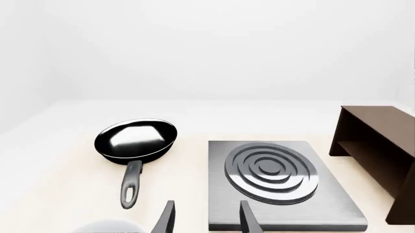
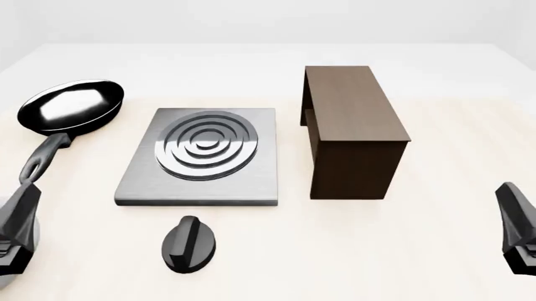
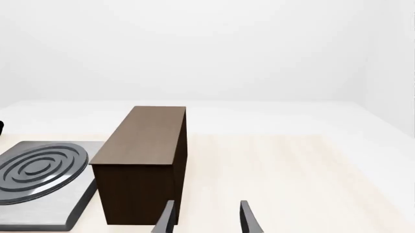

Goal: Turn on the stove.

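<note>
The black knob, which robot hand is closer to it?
Left. The left gripper sits just left of the knob; the right gripper is far off to its right, past the wooden block.

A: What surrounds the scene?

B: Plain white walls (image 1: 214,48) with no windows or fittings, lit evenly and softly so that hardly a shadow falls.

A: And the surface below?

B: A pale, light-wood table (image 2: 435,251) with faint grain; its far part fades to white where it meets the wall.

A: Any furniture?

B: A tall dark brown wooden block (image 2: 352,125) stands upright on the table, its side open like a small shelf in the left wrist view.
</note>
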Motion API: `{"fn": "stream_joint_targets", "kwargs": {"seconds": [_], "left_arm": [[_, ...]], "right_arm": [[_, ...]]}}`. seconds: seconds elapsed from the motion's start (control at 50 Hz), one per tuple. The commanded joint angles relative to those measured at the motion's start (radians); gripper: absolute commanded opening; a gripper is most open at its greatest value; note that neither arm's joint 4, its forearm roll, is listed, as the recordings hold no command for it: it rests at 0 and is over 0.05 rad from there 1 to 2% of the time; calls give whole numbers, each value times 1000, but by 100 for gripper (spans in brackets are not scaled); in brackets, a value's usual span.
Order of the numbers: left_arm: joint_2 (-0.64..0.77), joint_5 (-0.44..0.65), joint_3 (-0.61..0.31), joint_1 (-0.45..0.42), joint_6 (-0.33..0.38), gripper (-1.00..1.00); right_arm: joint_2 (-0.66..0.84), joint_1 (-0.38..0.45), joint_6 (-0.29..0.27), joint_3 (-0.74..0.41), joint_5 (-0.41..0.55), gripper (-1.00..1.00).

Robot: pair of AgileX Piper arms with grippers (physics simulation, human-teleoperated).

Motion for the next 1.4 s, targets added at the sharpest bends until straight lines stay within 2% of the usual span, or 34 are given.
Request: {"fn": "stream_joint_targets", "kwargs": {"seconds": [0.02, 0.04, 0.06, 0.2, 0.3, 0.32, 0.36, 0.42, 0.48, 0.54, 0.6, 0.64, 0.68, 0.72, 0.76, 0.78, 0.8, 0.82, 0.88, 0.92, 0.98, 1.02, 1.12, 1.24, 1.28, 1.4], "left_arm": [[5, 7, -4, 0, -14, 100], [4, 9, -4, 1, -11, 100], [8, 8, -3, 0, -8, 100], [1, 39, -33, 4, -5, 100], [-2, 138, -134, 18, 7, 100], [-3, 165, -163, -3, 46, 100], [5, 206, -195, -10, 51, 100], [27, 223, -217, -7, 59, 100], [59, 270, -279, -3, 18, 100], [88, 281, -300, 7, 50, 100], [201, 272, -327, -6, -21, 100], [217, 289, -352, -34, -93, 100], [231, 312, -378, -43, -86, 100], [249, 328, -399, -55, -112, 100], [271, 354, -435, -111, -125, 100], [325, 388, -486, -137, -155, 100], [326, 389, -486, -137, -155, 100], [330, 416, -525, -156, -181, 100], [341, 436, -562, -165, -164, 100], [349, 441, -583, -187, -196, 100], [376, 443, -591, -193, -198, 100], [404, 431, -579, -207, -229, 100], [460, 409, -577, -203, -219, 100], [518, 400, -583, -189, -173, 100], [547, 392, -582, -175, -133, 100], [613, 335, -544, -177, -132, 100]], "right_arm": [[3, 1, -4, -3, -2, 100], [10, -1, 8, -2, 1, 100], [2, 1, -6, -3, -3, 100], [4, 0, 0, -3, 0, 100], [4, 0, -1, -3, 0, 100], [4, 0, -1, -3, 0, 100], [4, 0, -1, -3, 0, 100], [4, 0, -1, -3, 0, 100], [4, 0, -1, -3, 0, 100], [4, 0, -1, -3, -1, 100], [4, 0, -1, -3, -1, 100], [4, 0, -1, -3, -1, 100], [4, 0, -1, -3, -1, 100], [4, 0, -1, -3, -1, 100], [4, 0, -1, -3, -1, 100], [4, 0, -1, -3, -1, 100], [4, 0, -1, -3, -1, 100], [4, 0, 0, -3, -1, 100], [4, 0, -1, -3, -1, 100], [4, 0, -1, -3, -1, 100], [4, 0, -1, -3, -1, 100], [4, 0, -1, -3, -1, 100], [4, 0, -1, -3, -1, 100], [4, 0, -1, -3, -1, 100], [4, 0, -1, -3, -1, 100], [4, 0, 0, -3, -1, 100]]}}
